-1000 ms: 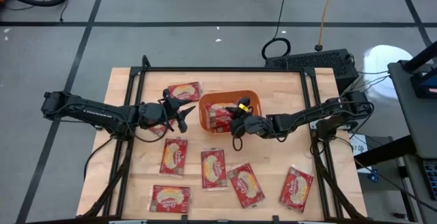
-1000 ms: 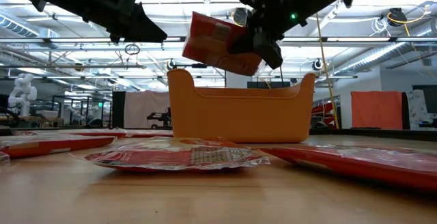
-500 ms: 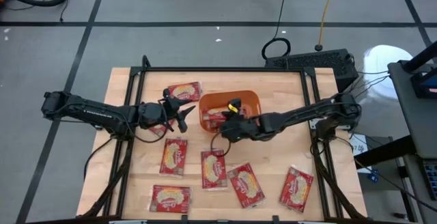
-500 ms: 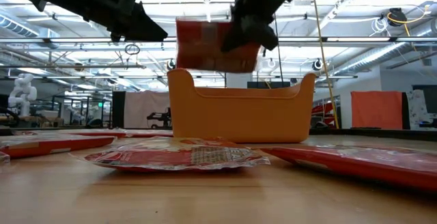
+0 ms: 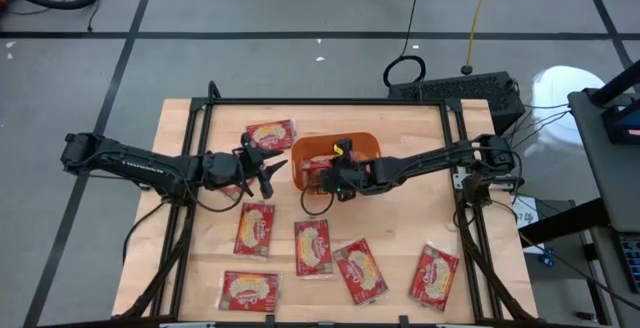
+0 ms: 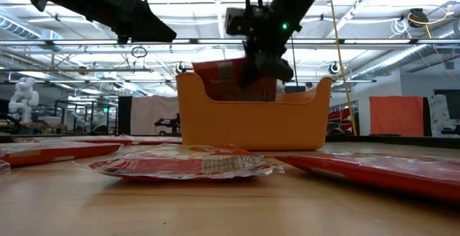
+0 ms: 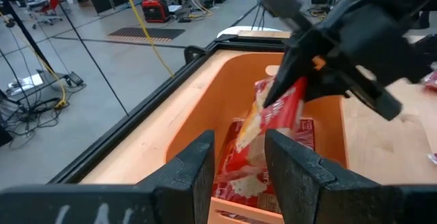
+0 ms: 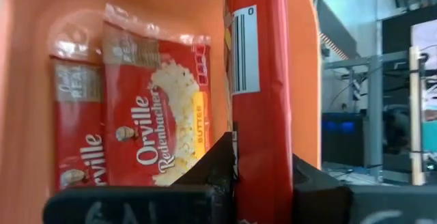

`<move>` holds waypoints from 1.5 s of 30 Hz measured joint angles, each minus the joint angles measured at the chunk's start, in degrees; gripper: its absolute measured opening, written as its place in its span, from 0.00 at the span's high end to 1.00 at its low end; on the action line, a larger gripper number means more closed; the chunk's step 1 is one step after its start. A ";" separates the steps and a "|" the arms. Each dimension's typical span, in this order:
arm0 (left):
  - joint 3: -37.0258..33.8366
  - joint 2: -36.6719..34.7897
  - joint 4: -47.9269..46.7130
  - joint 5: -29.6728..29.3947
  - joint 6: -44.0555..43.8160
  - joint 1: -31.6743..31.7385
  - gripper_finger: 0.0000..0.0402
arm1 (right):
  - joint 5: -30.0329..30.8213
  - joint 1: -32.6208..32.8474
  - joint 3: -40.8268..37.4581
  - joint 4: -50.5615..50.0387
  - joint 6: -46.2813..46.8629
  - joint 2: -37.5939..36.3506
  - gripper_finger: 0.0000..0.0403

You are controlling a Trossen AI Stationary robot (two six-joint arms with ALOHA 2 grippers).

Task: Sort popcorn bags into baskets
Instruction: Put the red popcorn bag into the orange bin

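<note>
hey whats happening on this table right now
Two robot arms are sorting popcorn bags into an orange bin. The right end effector is over the bin, shut on a red popcorn bag and holding it on edge partly inside the bin, where at least two bags already lie flat. The left end effector hangs just beside the bin, holding nothing. Seven more bags lie on the wooden table, one behind the left arm, one partly under it and five toward the front.

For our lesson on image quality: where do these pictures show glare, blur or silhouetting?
Low view: ceiling lights glare, so both arms read as dark silhouettes; the nearest popcorn bag is soft. Right wrist view: the held bag in the right claw is sharp, with sheen on the bags lying in the orange bin.
</note>
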 joint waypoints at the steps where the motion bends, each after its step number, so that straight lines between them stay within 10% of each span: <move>1: 0.00 0.00 0.00 -0.02 -0.02 -0.08 0.67 | -0.58 -0.31 -0.49 0.18 0.03 0.00 0.90; 27: 0.00 0.00 -1.46 0.04 -1.59 -0.05 0.67 | -9.76 -2.53 -5.71 5.73 1.36 -1.65 0.65; 36: 0.00 0.00 -4.99 0.03 -3.53 -0.04 0.67 | -11.04 0.40 -5.73 6.13 17.89 -12.62 0.69; 45: 0.00 -0.01 -12.24 -0.33 -9.63 -0.16 0.67 | -11.98 4.88 -22.53 36.83 23.20 -19.70 0.70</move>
